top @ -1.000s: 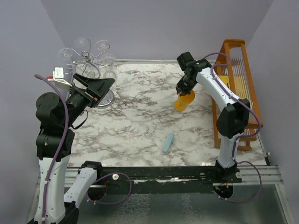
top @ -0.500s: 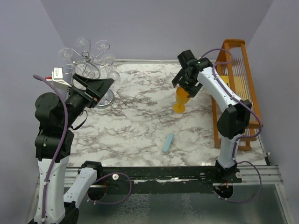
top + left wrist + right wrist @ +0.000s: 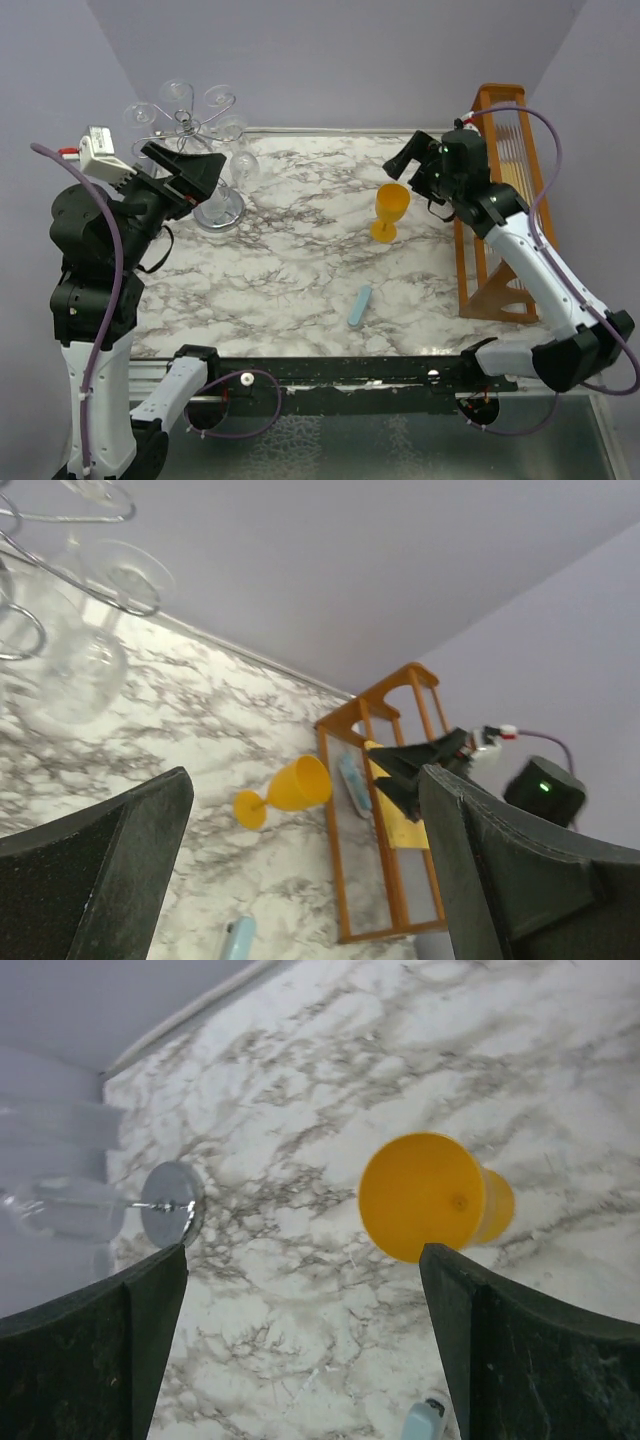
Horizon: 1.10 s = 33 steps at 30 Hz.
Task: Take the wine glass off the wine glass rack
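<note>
Glass, clear and thin: the wine glass nearest the left arm hangs bowl-down at the far left of the scene. Its round foot is caught above a curled wire loop of the wine glass rack. I judge it light, stiff, slippery and easily broken, so the squeeze should be gentle. The stem just under the loop looks the safest hold; the bowl is wider and more likely to slip or crack. To come free it probably has to slide outward along the loop, not drop straight down.

Other clear glasses hang close around the same twisted stem, and a careless sideways pull could knock them together. The stand could also tip on its round shiny base.

The left gripper sits just beside the rack on its near side, jaws spread wide and holding nothing.

On the marble table, a yellow goblet stands upright right of centre, well apart from the rack. A small blue bar lies nearer. An orange wooden rack lines the right edge. The right gripper hovers near the goblet, jaws also apart and empty. None of these block the way to the glass.
</note>
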### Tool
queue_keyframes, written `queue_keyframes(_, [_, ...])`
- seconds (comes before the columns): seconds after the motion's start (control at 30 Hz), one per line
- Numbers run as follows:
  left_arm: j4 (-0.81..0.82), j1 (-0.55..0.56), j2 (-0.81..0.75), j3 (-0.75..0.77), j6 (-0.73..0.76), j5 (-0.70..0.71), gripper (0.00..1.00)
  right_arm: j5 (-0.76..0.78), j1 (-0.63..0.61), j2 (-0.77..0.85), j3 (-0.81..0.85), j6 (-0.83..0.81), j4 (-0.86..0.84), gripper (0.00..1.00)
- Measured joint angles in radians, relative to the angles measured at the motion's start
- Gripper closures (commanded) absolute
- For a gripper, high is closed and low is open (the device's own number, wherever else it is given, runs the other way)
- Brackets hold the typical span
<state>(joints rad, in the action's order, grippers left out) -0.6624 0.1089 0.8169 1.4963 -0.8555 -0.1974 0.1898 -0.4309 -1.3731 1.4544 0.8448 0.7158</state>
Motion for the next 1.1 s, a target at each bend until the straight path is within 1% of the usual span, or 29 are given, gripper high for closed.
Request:
queue_keyframes(0.03, [-0.028,0.000,0.023,0.040,0.006,0.004,0.01,-0.025,0.000,0.034,-0.041,-0.033,-0.055,0.00])
queue_keyframes(0.13, [-0.081,0.000,0.068,0.095,0.099,0.062,0.01,-0.152,0.000,0.161,-0.198,-0.138,-0.282,0.00])
queue_keyframes(0.23, [-0.118,0.000,0.112,0.112,0.164,0.115,0.01,-0.256,0.000,0.256,-0.309,-0.196,-0.454,0.00])
queue_keyframes(0.27, [-0.130,0.000,0.126,0.112,0.179,0.129,0.01,-0.287,0.000,0.282,-0.334,-0.214,-0.506,0.00])
queue_keyframes(0.37, [-0.151,0.000,0.174,0.111,0.212,0.169,0.01,-0.346,-0.001,0.318,-0.351,-0.249,-0.594,0.00])
queue_keyframes(0.53, [-0.169,0.000,0.245,0.101,0.219,0.253,0.01,-0.386,-0.001,0.342,-0.355,-0.285,-0.660,0.00])
queue_keyframes(0.6, [-0.174,0.000,0.256,0.097,0.222,0.287,0.03,-0.394,-0.001,0.354,-0.367,-0.294,-0.674,0.00])
queue_keyframes(0.7, [-0.180,0.000,0.274,0.114,0.243,0.322,0.08,-0.402,-0.001,0.373,-0.385,-0.310,-0.686,0.00])
queue_keyframes(0.77, [-0.185,0.000,0.306,0.158,0.272,0.336,0.12,-0.404,-0.001,0.381,-0.390,-0.320,-0.688,0.00])
queue_keyframes(0.87, [-0.186,-0.006,0.367,0.234,0.313,0.333,0.19,-0.406,-0.001,0.391,-0.397,-0.328,-0.692,0.00])
queue_keyframes(1.03, [-0.197,-0.039,0.461,0.336,0.364,0.278,0.24,-0.418,-0.001,0.399,-0.413,-0.328,-0.700,0.00])
queue_keyframes(1.1, [-0.206,-0.076,0.491,0.362,0.380,0.236,0.28,-0.420,-0.001,0.399,-0.417,-0.328,-0.702,0.00])
